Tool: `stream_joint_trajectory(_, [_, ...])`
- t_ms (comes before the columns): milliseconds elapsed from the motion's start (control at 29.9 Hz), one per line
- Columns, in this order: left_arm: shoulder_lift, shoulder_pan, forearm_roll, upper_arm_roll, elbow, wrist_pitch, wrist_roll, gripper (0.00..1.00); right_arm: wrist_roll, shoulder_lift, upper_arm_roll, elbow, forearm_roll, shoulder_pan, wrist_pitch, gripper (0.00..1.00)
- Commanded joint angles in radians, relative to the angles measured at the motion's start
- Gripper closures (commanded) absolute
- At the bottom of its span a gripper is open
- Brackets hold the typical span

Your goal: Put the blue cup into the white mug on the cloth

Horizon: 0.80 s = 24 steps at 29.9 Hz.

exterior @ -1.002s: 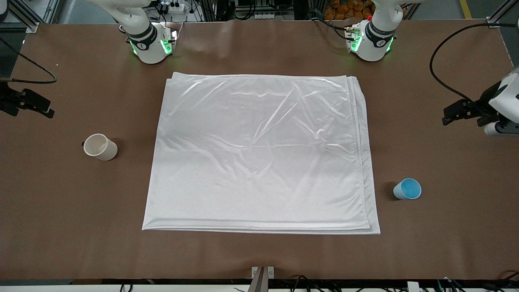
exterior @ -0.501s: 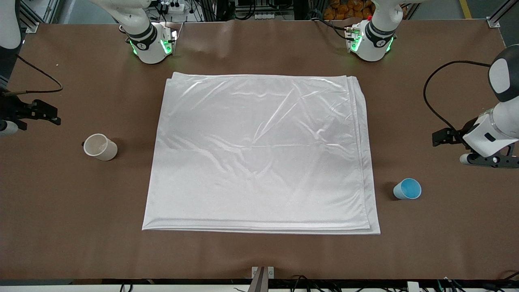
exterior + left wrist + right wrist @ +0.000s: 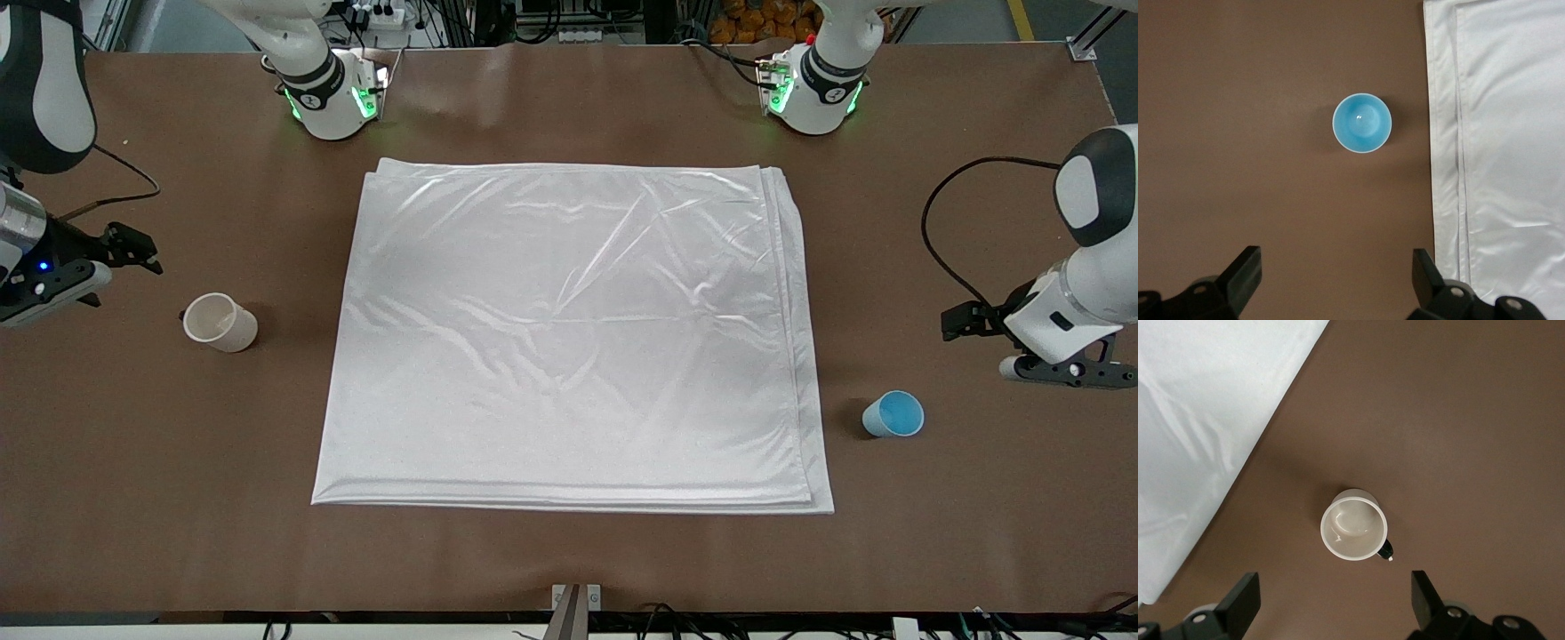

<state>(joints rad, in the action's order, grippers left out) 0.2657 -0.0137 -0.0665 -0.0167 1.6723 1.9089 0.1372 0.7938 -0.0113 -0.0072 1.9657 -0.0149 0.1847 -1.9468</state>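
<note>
Left wrist view shows the blue cup (image 3: 1362,123) upright on the brown surface (image 3: 1238,167) just beside the cloth (image 3: 1511,133), ahead of the left gripper (image 3: 1337,277), whose jaws are spread wide and empty.

A brown table (image 3: 569,551) is carrying three things. The cloth (image 3: 569,338) is lying flat across its middle, soft wrinkles showing. The white mug (image 3: 219,322) is standing upright on bare tabletop toward the right arm's end. The blue cup (image 3: 893,414) is standing upright toward the left arm's end, just beside the cloth's edge.
</note>
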Motion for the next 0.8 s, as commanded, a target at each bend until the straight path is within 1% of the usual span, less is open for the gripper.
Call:
stream_joint_trajectory(0, [0.038, -0.006, -0.024, 0.001, -0.023, 0.022, 0.022, 0.0, 0.204, -0.019, 0.007, 0.055, 0.004, 0.035, -0.061, 0.0])
stream_joint_trajectory(134, [0.035, -0.006, -0.026, 0.001, -0.023, 0.022, 0.024, 0.0, 0.362, -0.07, 0.007, 0.056, 0.004, 0.047, -0.072, 0.0])
stream_joint_trajectory(301, [0.035, -0.018, -0.024, 0.003, -0.025, 0.022, 0.027, 0.0, 0.501, -0.111, 0.007, 0.056, 0.004, 0.064, -0.103, 0.0])
stream_joint_trajectory(468, [0.04, -0.017, -0.016, 0.003, -0.031, 0.022, 0.027, 0.0, 0.665, -0.15, 0.006, 0.061, 0.004, 0.076, -0.164, 0.0])
stream_joint_trajectory(601, [0.056, -0.019, -0.015, 0.003, -0.031, 0.042, 0.027, 0.0, 0.732, -0.18, 0.006, 0.061, -0.003, 0.091, -0.185, 0.0])
stream_joint_trajectory(768, [0.07, -0.019, -0.019, 0.003, -0.029, 0.082, 0.027, 0.0, 0.808, -0.216, 0.006, 0.061, -0.046, 0.096, -0.195, 0.0])
